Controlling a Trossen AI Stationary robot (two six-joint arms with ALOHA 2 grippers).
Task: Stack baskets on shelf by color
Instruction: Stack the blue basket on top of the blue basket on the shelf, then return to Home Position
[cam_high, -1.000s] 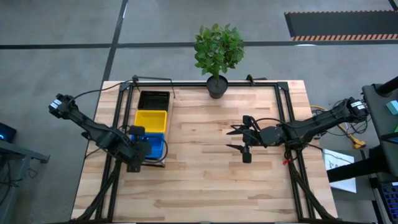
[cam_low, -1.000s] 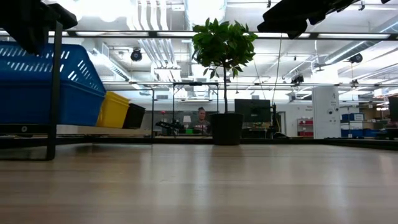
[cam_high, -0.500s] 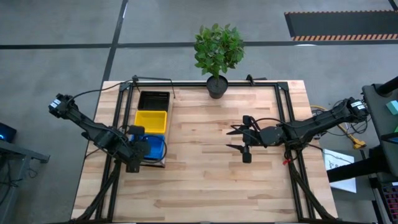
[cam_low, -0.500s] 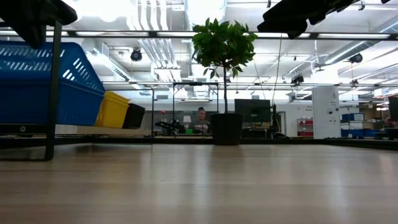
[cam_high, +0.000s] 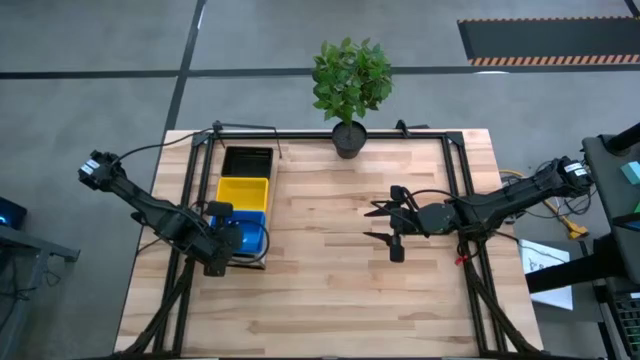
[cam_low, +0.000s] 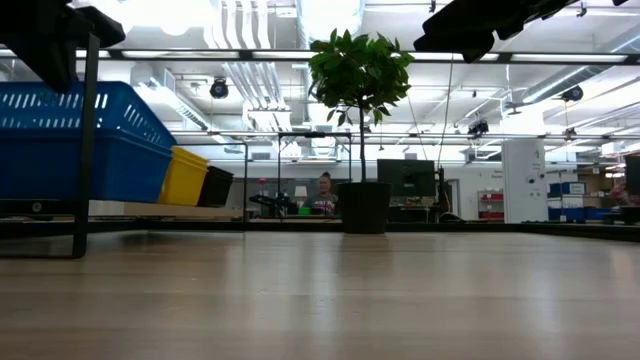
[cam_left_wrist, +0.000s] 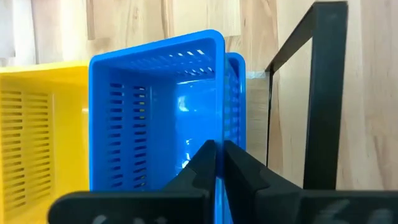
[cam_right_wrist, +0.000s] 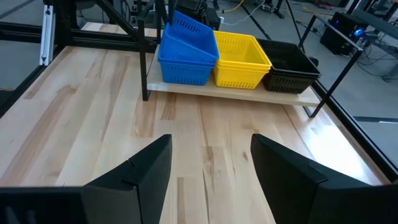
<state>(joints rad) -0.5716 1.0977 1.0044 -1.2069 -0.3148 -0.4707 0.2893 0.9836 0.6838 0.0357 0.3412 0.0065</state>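
Jaws of left gripper (cam_left_wrist: 217, 163) shut on blue basket (cam_left_wrist: 158, 118) wall; right gripper (cam_right_wrist: 208, 163) half open, empty.

Open industrial lab hall: exposed ceiling ducts (cam_low: 240, 40), concrete floor (cam_high: 90, 40), far monitors (cam_low: 405, 178).

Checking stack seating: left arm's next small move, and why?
Probably ease the top blue basket down level. The left gripper is shut on its wall, and it sits tilted in the lower blue basket. Right gripper waits open mid-table.
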